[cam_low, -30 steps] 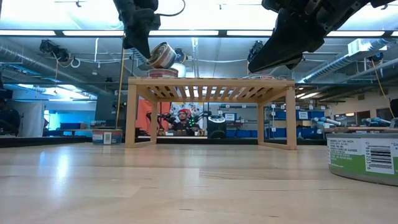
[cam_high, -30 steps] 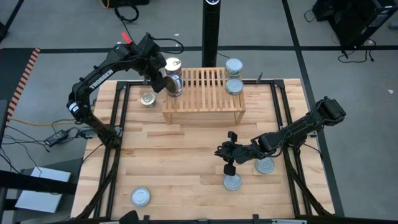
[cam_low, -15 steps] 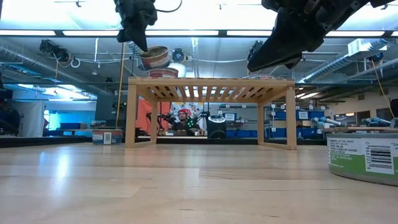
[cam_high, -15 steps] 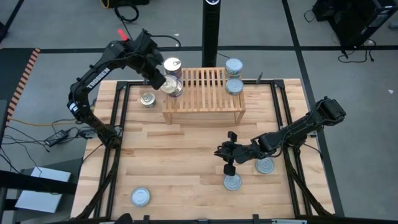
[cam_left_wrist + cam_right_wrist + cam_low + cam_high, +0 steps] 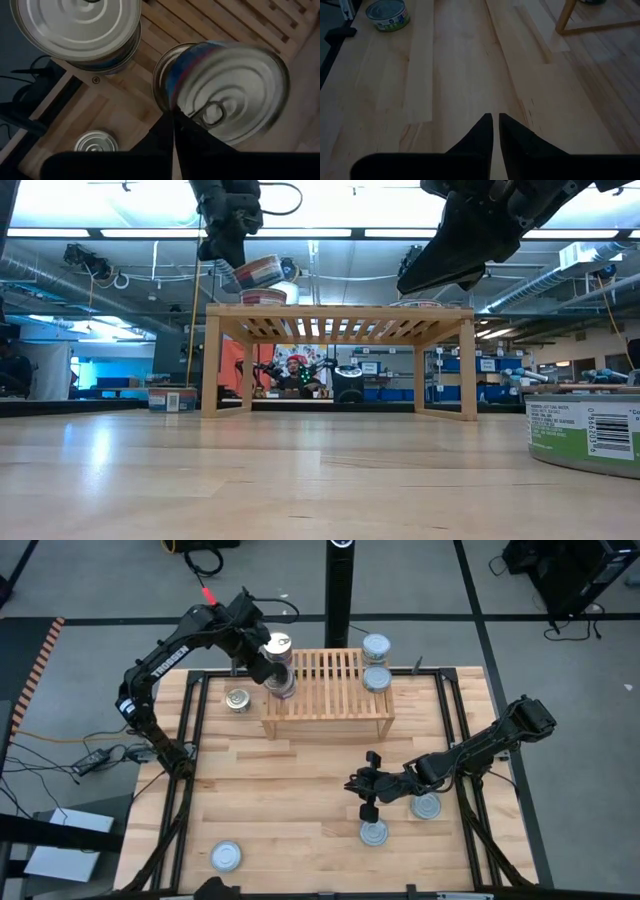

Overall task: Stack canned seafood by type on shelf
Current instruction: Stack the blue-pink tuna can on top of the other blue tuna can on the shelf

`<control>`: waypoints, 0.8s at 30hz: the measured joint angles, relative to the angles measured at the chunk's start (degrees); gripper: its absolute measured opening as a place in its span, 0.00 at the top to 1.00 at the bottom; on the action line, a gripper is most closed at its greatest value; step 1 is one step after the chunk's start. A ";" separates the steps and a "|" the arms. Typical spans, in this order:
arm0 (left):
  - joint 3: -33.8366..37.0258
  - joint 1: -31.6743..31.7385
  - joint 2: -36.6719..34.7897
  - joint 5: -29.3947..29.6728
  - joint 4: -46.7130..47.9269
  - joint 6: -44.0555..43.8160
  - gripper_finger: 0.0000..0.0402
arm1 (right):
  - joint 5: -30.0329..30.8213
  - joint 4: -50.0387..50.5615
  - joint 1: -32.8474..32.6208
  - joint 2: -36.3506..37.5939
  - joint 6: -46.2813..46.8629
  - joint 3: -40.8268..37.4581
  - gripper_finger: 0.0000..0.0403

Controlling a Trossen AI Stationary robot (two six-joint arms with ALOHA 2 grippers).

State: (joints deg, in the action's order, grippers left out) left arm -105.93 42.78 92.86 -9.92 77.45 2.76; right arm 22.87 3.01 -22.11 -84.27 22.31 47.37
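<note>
**Left gripper carries a pull-tab tin over the shelf's left end**

Your left gripper (image 5: 262, 662) is above the left end of the wooden shelf (image 5: 340, 690), fingers closed on a tilted pull-tab tin (image 5: 231, 95). In the low view that tin's lower edge touches a second tin (image 5: 262, 297) resting on the slats. In the left wrist view, a tin with a pull-tab lid (image 5: 77, 27) stands at the shelf's corner just beside the held one.

Two pale-lidded tins (image 5: 376, 645) and (image 5: 376, 677) occupy the shelf's right end, one behind the other. On the tabletop (image 5: 300, 800), a gold-lidded tin (image 5: 237, 699) lies left of the shelf and another tin (image 5: 226, 856) sits near the front left corner.

Your right gripper (image 5: 364, 786) hovers low over the table's right-front area, fingers nearly together and holding nothing. Two tins (image 5: 374, 832) and (image 5: 426, 805) lie near it.
</note>
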 joint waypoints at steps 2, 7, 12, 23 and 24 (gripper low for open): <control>0.00 0.00 0.00 0.23 0.01 0.27 0.94 | 0.00 0.02 0.00 0.00 0.00 0.00 0.89; 0.00 -0.13 0.00 0.41 -0.06 1.41 0.86 | 0.00 0.02 0.00 0.00 0.02 0.00 0.89; -1.06 -0.19 -0.07 4.22 0.30 3.02 0.77 | 0.00 0.02 0.00 0.00 0.00 0.00 0.89; 1.34 -10.73 -13.06 16.71 -17.88 9.57 0.93 | 1.86 0.92 0.00 0.00 -0.02 0.00 0.90; 3.15 -11.97 -14.90 16.28 -19.92 9.88 0.96 | 2.01 0.93 0.00 0.00 -0.15 0.00 0.90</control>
State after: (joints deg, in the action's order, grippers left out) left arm -102.78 30.81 77.96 6.36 57.53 12.64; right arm 24.88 3.94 -22.11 -84.27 22.15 47.37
